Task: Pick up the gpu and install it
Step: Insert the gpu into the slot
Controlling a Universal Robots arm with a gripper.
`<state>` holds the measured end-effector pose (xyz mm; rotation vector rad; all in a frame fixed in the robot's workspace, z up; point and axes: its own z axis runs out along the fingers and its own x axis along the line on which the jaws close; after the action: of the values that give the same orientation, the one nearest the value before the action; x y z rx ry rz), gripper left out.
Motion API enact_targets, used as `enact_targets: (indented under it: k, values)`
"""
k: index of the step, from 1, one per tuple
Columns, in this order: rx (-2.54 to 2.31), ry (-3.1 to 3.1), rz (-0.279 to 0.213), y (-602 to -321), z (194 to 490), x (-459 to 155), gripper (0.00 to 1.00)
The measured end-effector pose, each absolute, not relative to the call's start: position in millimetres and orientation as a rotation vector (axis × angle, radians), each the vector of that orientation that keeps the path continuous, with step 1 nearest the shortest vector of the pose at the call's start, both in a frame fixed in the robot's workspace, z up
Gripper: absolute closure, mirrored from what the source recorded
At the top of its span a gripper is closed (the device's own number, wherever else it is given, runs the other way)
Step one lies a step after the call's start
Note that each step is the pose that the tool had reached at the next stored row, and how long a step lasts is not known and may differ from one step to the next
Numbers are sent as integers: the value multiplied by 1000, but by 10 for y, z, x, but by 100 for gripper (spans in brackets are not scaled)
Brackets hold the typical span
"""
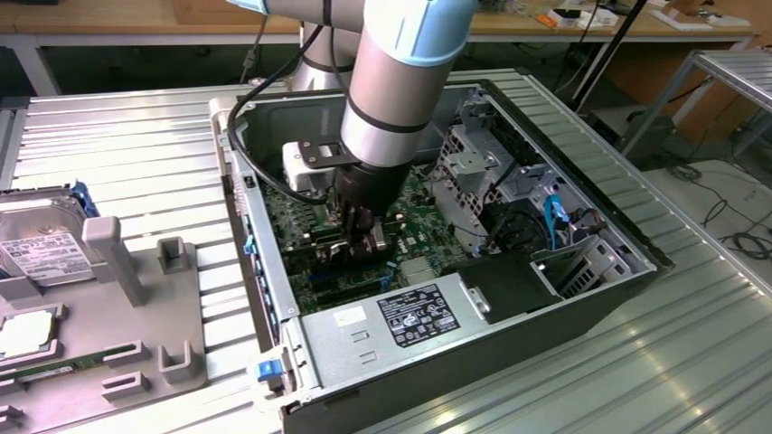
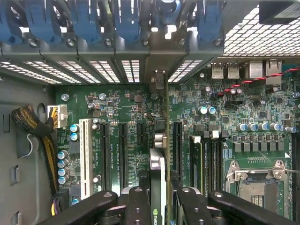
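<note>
gripper [image 2: 157, 206]: down inside the open PC case [image 1: 579, 217], fingers [image 2: 137, 206] pinched on the gpu, one each side of the card.
gpu [image 2: 159, 164]: held edge-on, upright, seen from above as a thin strip running from between the fingers toward the rear slot brackets; sits over the motherboard [image 2: 131, 103] between two black expansion slots. Can't tell if it's seated or just above the slot.
gpu in exterior view: card [image 1: 376, 240] hangs under the arm [image 1: 392, 90], mid-board, partly hidden by the wrist.
slots: one white slot [image 2: 86, 157], more than four long black slots visible on the board, counted in the wrist view.
obstructions: cable bundle [image 2: 35, 124] with white connector at the board's edge, apart from the card; red-black wire [image 2: 262, 78] across the far corner; CPU socket [image 2: 260, 183] off to the side.
case contents: power supply [image 1: 410, 316] with label near the case's near end, drive cage [image 1: 476, 163] on the exterior view's right.
outside case: grey fixture tray [image 1: 133, 271] on the exterior view's left, hard drive [image 1: 42, 240] on it, one.
</note>
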<state>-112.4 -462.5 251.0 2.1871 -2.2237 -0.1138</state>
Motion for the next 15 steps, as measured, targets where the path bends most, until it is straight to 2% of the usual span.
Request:
enact_targets:
  k: [3,4,5,6,11,15]
  values:
    - [2188,-2225,-116,-4622,2503,-1124,72]
    - [2188,-2225,-115,-4623,2504,-1124,66]
    - [2187,-2224,-114,-4624,2510,-1124,66]
    - [2187,-2224,-114,-4624,2510,-1124,53]
    - [2187,-2224,-114,-4625,2542,-1124,53]
    - [2185,-2226,-115,-4623,2717,-1123,53]
